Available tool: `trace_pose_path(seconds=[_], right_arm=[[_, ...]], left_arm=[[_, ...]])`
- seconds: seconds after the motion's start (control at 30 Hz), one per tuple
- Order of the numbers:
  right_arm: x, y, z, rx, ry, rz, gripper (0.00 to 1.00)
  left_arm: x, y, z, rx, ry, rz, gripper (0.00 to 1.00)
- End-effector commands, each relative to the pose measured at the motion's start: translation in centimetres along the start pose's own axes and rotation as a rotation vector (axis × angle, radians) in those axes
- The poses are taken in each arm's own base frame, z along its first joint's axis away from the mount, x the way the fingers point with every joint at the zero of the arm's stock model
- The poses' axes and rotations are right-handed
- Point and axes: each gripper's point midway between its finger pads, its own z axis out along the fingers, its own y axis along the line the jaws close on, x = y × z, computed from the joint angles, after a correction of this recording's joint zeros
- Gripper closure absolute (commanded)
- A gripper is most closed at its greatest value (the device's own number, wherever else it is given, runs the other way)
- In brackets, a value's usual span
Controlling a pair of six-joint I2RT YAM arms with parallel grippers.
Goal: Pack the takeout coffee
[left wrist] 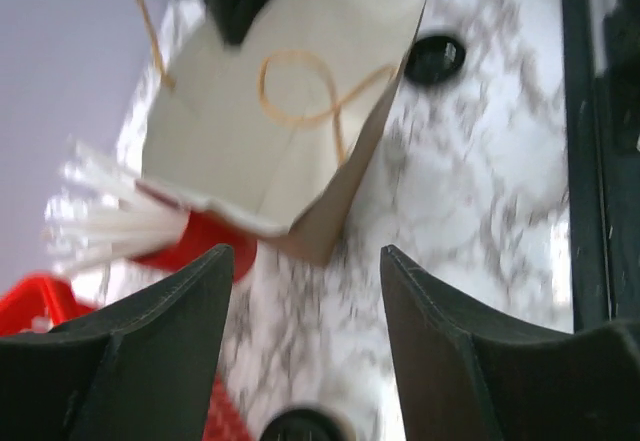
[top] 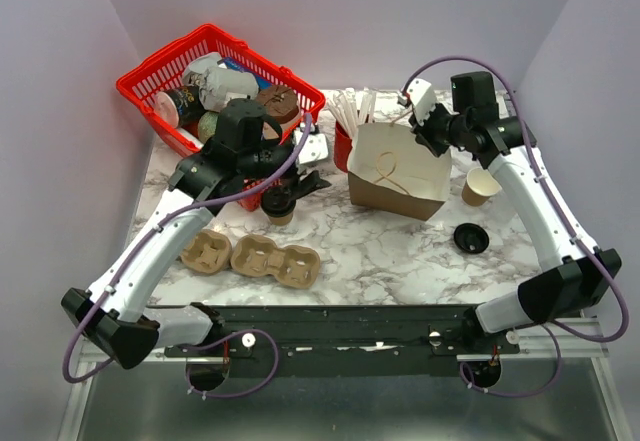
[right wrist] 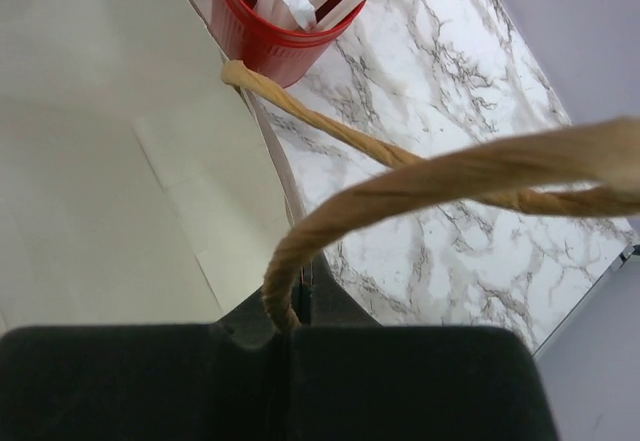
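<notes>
Your left gripper (left wrist: 305, 253) stands with its fingers spread wide and nothing between them. The takeout coffee (top: 280, 207) sits upright on the marble table (top: 380, 251) just under those fingers, lid on, left of the paper bag (top: 398, 166) and near the red basket (top: 160, 81); treat it as free-standing, not gripped.

Your right gripper (right wrist: 295, 313) is pinched tight on the bag's twine handle (right wrist: 420, 176) at the far rim. By my reading, that hold props the mouth wide, pale inside showing, and stops the bag sliding when a cup goes in.

The red straw cup (top: 342, 148) stands just beside the bag's left wall, whether touching I cannot tell; mind it and its straws on any path across. Don't mistake the lidless tan cup (top: 481, 187) right of the bag, or the loose black lid (top: 471, 238) in front of it, for your target. Two pulp carriers (top: 275, 259) lie nearer the arm bases, apart from the coffee.

Packing is not yet done; the next move calls for a grasp around the cup's body, kept upright, then a lift over the bag's near wall.
</notes>
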Motion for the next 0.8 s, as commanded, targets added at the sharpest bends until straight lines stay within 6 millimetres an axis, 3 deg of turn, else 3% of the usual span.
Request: trace_pose_path(seconds=[0.0, 0.03, 0.1, 0.13, 0.23, 0.4, 0.53, 0.77], right_arm=[[0.6, 0.8, -2.3, 0.016, 0.005, -0.033, 0.99], [1.1, 1.3, -2.6, 0.001, 0.016, -0.035, 0.99], [1.5, 1.9, -2.9, -0.013, 0.023, -0.034, 1.00], [1.6, 2.0, -3.0, -0.018, 0.027, -0.030, 1.00], [1.9, 2.3, -3.3, -0.018, 0.030, -0.023, 0.99], [1.8, 2.9, -3.4, -0.049, 0.022, -0.023, 1.00], [1.5, 3.3, -3.5, -0.077, 0.019, -0.026, 1.00], [1.2, 3.3, -3.6, -0.082, 0.012, -0.025, 0.99]], left_arm=[[7.0, -4.0, -4.0, 0.217, 0.245, 0.076, 0.30], [9.0, -6.0, -5.3, 0.286, 0.315, 0.055, 0.29], [11.6, -6.9, -6.7, 0.312, 0.415, 0.071, 0.29], [13.5, -8.5, -7.5, 0.382, 0.465, 0.079, 0.29], [16.6, -10.4, -8.2, 0.436, 0.528, 0.068, 0.29], [19.0, -11.4, -8.2, 0.480, 0.526, 0.156, 0.29], [22.0, -12.3, -8.1, 0.575, 0.571, 0.188, 0.31], [25.0, -12.2, -7.1, 0.617, 0.604, 0.209, 0.35]])
